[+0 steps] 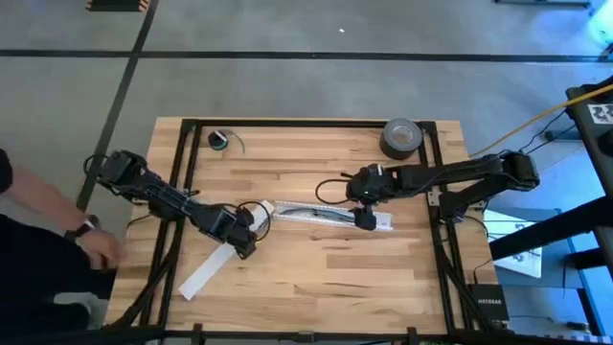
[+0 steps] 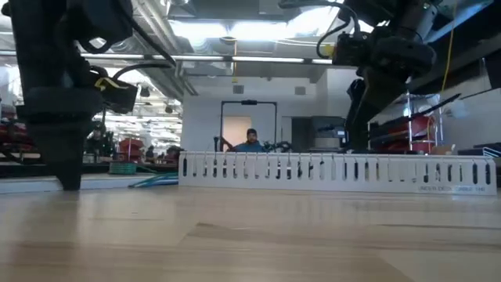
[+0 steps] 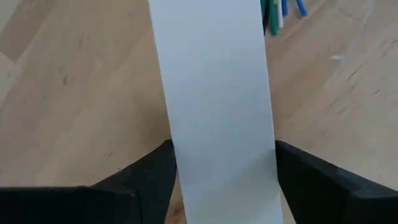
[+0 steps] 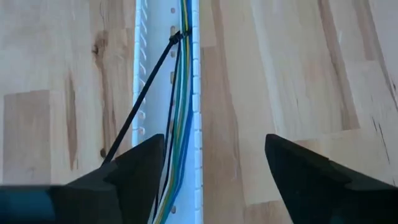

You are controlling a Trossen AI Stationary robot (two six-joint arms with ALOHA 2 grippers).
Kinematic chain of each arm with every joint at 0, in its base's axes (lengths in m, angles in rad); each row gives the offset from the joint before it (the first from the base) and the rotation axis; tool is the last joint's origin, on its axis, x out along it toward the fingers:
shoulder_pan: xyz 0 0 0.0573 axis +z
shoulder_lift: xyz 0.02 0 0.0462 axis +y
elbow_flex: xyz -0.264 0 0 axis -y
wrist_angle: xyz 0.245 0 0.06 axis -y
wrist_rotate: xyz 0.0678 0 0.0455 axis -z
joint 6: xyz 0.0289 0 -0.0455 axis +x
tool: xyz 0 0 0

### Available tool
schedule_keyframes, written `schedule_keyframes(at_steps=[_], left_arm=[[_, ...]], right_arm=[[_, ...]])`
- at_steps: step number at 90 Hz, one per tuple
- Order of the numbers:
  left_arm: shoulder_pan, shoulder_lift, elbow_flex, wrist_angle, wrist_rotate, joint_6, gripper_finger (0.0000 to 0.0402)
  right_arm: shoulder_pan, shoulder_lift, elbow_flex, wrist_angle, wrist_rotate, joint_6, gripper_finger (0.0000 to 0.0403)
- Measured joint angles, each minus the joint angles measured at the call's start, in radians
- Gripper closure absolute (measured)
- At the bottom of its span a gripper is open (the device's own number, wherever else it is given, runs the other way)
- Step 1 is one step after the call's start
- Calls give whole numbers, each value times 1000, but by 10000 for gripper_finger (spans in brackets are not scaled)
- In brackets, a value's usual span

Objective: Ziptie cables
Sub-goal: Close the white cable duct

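Note:
The cables (image 4: 180, 93) are thin green, blue and yellow wires lying lengthwise inside a white slotted channel (image 1: 326, 215) at mid-table. The black ziptie (image 4: 143, 93) is looped round them, and its tail slants out over the channel wall. My right gripper (image 4: 214, 162) hovers open above the channel's right end, one finger over its inside, the other out beyond one wall, and touching nothing. My left gripper (image 1: 244, 238) points down at a flat white strip (image 1: 206, 271) left of the channel, shut on it. The cables' ends (image 3: 273, 12) show just beyond that strip. My left gripper has the flat white strip across its width, one finger on each long edge (image 3: 175, 163). The fingers come from above, pointing down, and lie across the strip. The strip runs on flat along the table past the fingers. Whether this end is lifted, I cannot tell.
A grey tape roll (image 1: 403, 137) stands at the far right and a small dark spool (image 1: 219, 140) at the far left. Black frame rails (image 1: 192, 153) cross the tabletop. A person's arm (image 1: 57, 216) is beside the table's left edge.

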Motion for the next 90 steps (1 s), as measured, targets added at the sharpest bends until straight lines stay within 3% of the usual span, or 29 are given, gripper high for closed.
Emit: schedule_keyframes(at_steps=[51,81,90], left_arm=[[-23,-105,76,-233,-1,-12,167],[-37,-106,195,-234,-1,110,167],[-56,-106,242,-224,-3,143,167]], right_arm=[[0,-10,0,-8,1,-6,136],[1,-119,0,-13,1,-14,136],[1,-164,0,-12,-55,16,136]])
